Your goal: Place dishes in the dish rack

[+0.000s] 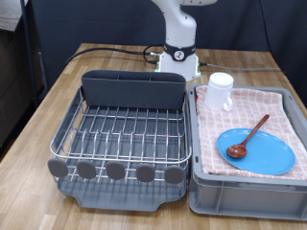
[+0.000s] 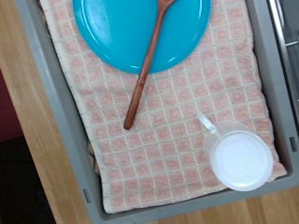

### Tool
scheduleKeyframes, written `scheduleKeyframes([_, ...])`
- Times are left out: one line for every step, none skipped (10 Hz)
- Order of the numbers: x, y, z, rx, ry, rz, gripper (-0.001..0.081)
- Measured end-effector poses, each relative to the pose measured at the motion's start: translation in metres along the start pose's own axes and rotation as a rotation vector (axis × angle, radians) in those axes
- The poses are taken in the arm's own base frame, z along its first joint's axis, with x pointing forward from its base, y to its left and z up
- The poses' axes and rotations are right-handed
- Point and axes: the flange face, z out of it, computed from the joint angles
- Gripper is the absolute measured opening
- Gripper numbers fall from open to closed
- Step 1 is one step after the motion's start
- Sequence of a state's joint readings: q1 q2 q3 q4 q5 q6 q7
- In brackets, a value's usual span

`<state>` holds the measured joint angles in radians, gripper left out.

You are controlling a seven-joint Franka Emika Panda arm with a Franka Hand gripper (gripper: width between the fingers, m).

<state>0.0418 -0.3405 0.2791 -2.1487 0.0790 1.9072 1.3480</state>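
Observation:
The bright-blue plate (image 1: 257, 150) lies flat on the checked cloth in the light grey bin, at the exterior view's lower right. The wooden spoon (image 1: 249, 137) rests with its bowl on the plate and its handle pointing off it. The white mug (image 1: 221, 92) stands upside down at the bin's far corner. The silver wire dish rack (image 1: 125, 129) on its dark tray stands beside the bin, on the exterior view's left, with nothing in it. The wrist view looks down on the plate (image 2: 140, 33), spoon (image 2: 145, 70) and mug (image 2: 241, 159). The gripper shows in neither view.
The light grey bin (image 1: 249, 190) with the pink-and-white checked cloth (image 2: 177, 121) touches the rack's side. The robot base (image 1: 178, 57) stands behind both on the wooden table (image 1: 58, 86). Cables run across the table behind the rack.

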Motion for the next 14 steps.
scheduleKeyframes([-0.004,-0.008,0.002,0.003,0.000,0.010,0.0802])
scheduleKeyframes([-0.006,-0.015,0.006,0.005,-0.001,0.012,0.0802])
scheduleKeyframes([-0.008,-0.019,0.011,0.006,0.002,0.009,0.0802])
scheduleKeyframes([-0.010,-0.023,0.017,0.009,0.020,0.011,0.0802])
scheduleKeyframes([-0.015,-0.026,0.025,0.010,0.070,0.014,0.0802])
scheduleKeyframes([-0.023,-0.030,0.037,0.027,0.095,0.016,0.0802])
scheduleKeyframes([-0.025,-0.031,0.047,0.047,0.111,0.019,0.0802])
scheduleKeyframes([-0.024,-0.030,0.046,0.039,0.107,0.021,0.0802])
scheduleKeyframes([-0.025,-0.030,0.047,0.030,0.107,0.018,0.0802])
scheduleKeyframes([-0.028,-0.030,0.053,0.023,0.108,0.010,0.0802])
scheduleKeyframes([-0.033,-0.032,0.064,0.026,0.113,0.010,0.0802])
scheduleKeyframes([-0.038,-0.033,0.080,0.034,0.127,0.019,0.0802])
scheduleKeyframes([-0.045,-0.033,0.098,0.044,0.149,0.028,0.0802])
scheduleKeyframes([-0.050,-0.032,0.115,0.052,0.173,0.037,0.0802])
